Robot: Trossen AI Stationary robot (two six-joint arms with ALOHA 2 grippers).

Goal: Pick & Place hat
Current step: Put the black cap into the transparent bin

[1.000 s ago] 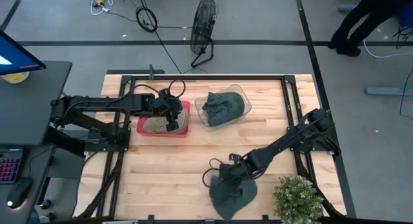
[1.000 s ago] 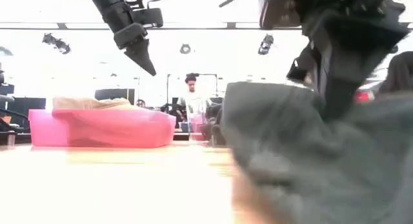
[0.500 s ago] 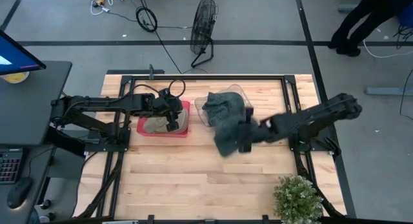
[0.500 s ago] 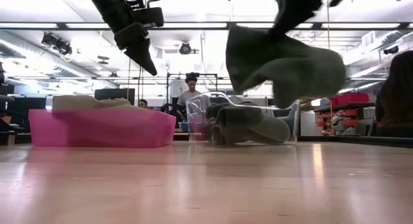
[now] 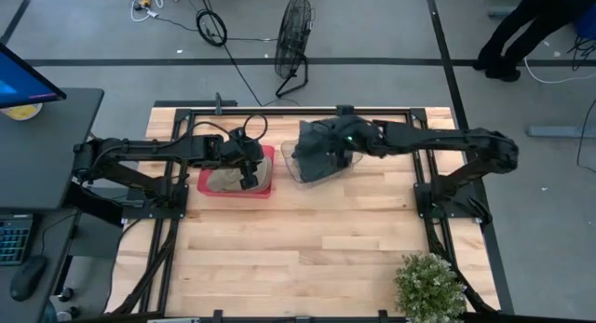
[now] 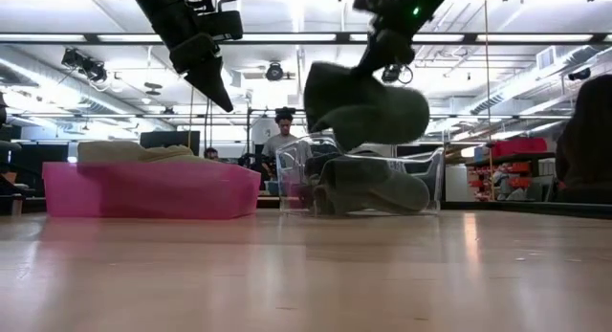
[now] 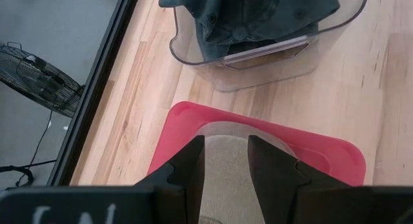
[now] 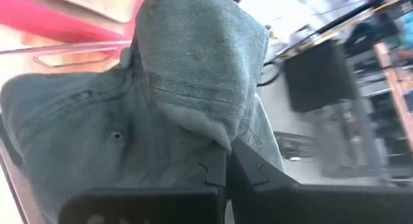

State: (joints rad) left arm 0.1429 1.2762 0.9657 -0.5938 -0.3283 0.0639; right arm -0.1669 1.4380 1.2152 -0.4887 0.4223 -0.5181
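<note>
My right gripper (image 6: 382, 59) is shut on a grey-green hat (image 6: 368, 107) and hangs over the clear bin (image 6: 296, 179) at the table's far side. A second grey-green hat (image 6: 373, 188) lies inside that bin. In the high view the held hat (image 5: 321, 141) covers most of the bin (image 5: 357, 157). My left gripper (image 5: 248, 181) hovers, slightly open, above the pink bin (image 5: 205, 185), where a tan hat (image 7: 226, 172) lies. In the low view the left gripper (image 6: 222, 102) is well clear of the pink bin (image 6: 143, 193). My right gripper pinches a fold of the hat's cloth (image 8: 216, 137) between its two fingers, coming from above. The hat is lifted clear and hangs bunched below the fingers (image 6: 368, 107), just above the bin's rim and the hat inside it.
A potted plant (image 5: 430, 286) stands at the table's near right corner. Black frame rails (image 5: 279, 111) run along the table's far edge and sides. The middle and near wood (image 5: 298, 248) lies bare. A fan (image 5: 293, 34) stands on the floor beyond, and a person (image 6: 280, 141) is behind the table.
My right gripper has risen from the near edge with the grey-green hat, which lay on the wood, and swung it toward the far edge. The hat now hangs clear over the clear bin.
</note>
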